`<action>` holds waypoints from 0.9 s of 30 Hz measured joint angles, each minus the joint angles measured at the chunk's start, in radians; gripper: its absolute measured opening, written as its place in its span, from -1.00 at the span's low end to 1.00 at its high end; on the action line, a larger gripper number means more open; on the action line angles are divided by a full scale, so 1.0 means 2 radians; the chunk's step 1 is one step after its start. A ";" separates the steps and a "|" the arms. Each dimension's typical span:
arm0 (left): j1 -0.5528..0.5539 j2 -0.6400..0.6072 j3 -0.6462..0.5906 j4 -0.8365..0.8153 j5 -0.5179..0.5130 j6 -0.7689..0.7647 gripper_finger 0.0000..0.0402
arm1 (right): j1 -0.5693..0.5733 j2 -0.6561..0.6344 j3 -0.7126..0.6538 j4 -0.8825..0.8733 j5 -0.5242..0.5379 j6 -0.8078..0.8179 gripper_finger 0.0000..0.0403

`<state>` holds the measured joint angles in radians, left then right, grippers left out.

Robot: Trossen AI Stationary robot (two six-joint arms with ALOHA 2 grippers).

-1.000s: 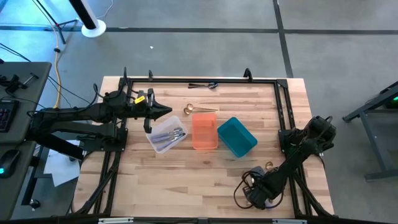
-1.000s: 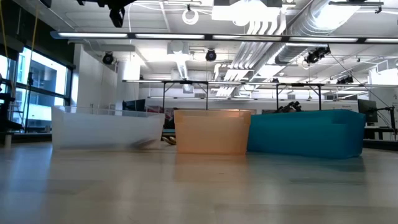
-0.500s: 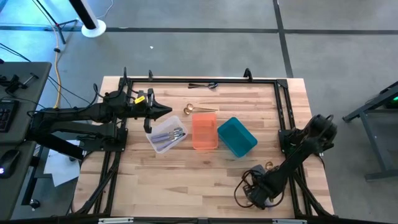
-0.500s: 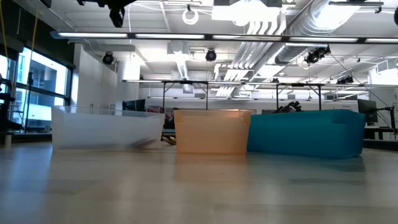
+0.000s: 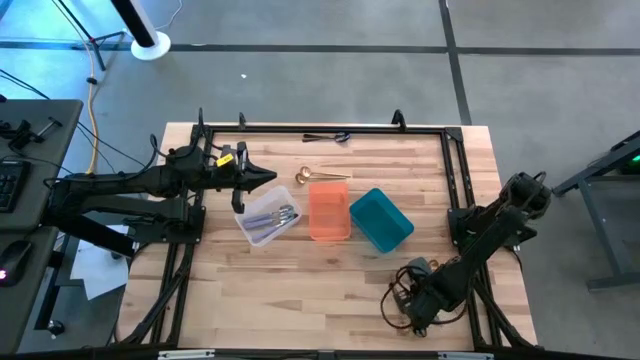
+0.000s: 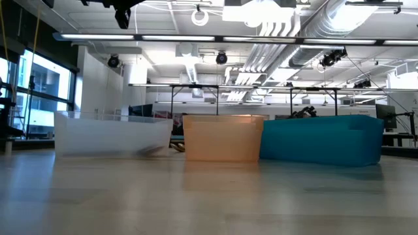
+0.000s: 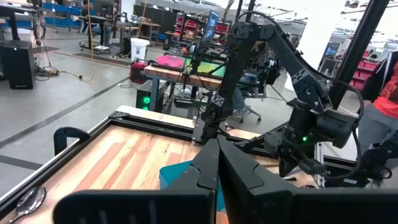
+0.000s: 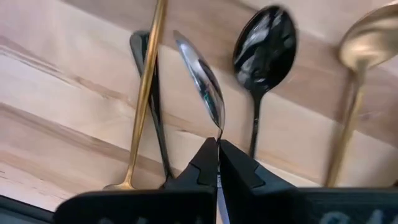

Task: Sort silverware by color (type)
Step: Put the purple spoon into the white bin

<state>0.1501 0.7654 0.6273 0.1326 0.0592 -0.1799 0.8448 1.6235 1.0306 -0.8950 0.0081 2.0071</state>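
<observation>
My right gripper (image 5: 416,303) points down over the table's near right corner and is shut on a silver spoon (image 8: 202,79). Under it on the wood lie a gold handle (image 8: 147,87), a black spoon (image 8: 265,45) and a gold spoon (image 8: 368,34). Silver pieces (image 5: 283,214) lie in the clear bin (image 5: 262,228). Two gold spoons lie behind the orange bin (image 5: 329,212), and black pieces (image 5: 328,136) lie at the far edge. My left gripper (image 5: 264,180) hovers level and shut behind the clear bin. My right gripper pinches the silver spoon's thin neck (image 8: 219,132) just behind the bowl, between its two fingertips, coming from above. The bowl sticks out past the fingertips and tilts to one side. The rest of the handle is hidden between the fingers.
The teal bin (image 5: 381,220) stands right of the orange one, mid-table. A black frame (image 5: 455,180) runs along the table's edges, and cables (image 5: 395,305) coil beside my right gripper. Bare wood lies along the near edge.
My right gripper has risen a little from the table's near right corner, staying shut on the silver spoon. My left arm has kept still.
</observation>
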 joint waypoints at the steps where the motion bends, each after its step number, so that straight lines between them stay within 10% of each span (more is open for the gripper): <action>1: 0.000 0.000 0.000 0.000 -0.002 0.000 -1.00 | 0.000 -0.004 0.000 -0.005 0.002 0.000 -0.99; 20: 0.000 0.000 0.000 0.041 -0.015 0.000 -1.00 | -0.032 -0.108 0.001 0.000 0.160 -0.166 -1.00; 27: 0.000 0.000 0.001 0.063 -0.015 0.000 -1.00 | -0.083 -0.138 0.001 -0.015 0.137 -0.236 -1.00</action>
<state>0.1501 0.7647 0.6285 0.2588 0.0288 -0.1801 0.6794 1.3468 1.0328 -0.9242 0.2821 1.5358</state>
